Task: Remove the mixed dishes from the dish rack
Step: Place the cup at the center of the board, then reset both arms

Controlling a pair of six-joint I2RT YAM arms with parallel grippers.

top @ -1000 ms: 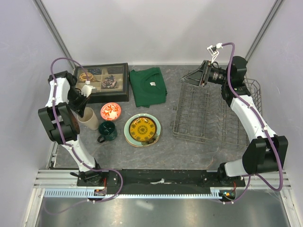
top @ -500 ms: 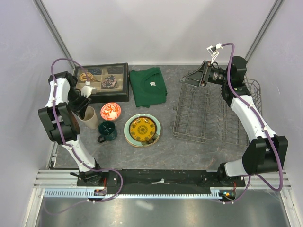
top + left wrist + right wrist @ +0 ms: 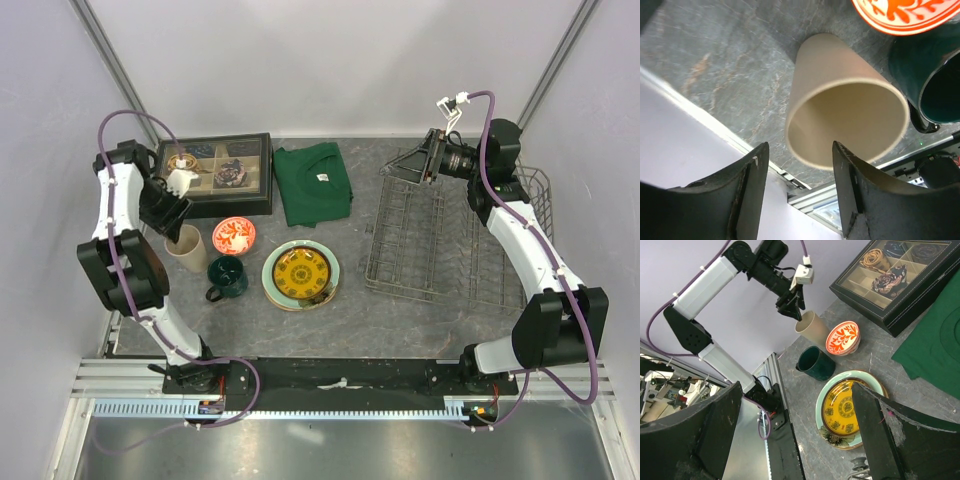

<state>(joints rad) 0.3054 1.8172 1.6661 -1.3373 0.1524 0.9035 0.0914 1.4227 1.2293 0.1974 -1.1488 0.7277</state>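
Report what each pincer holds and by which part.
Nothing is held. The left pincer stands open over the beige tumbler, not gripping its rim; the right pincer is open and empty.

No legible text, brand or no. in any view. Small white tag (image 3: 323, 178) on cloth (image 3: 310, 195): too small to read. Dark marks ringed round yellow plate (image 3: 842, 412) seen from right wrist cam: could be glyphs or plain pattern, can't tell. Nothing readable on arms or worktop (image 3: 400, 310) either.
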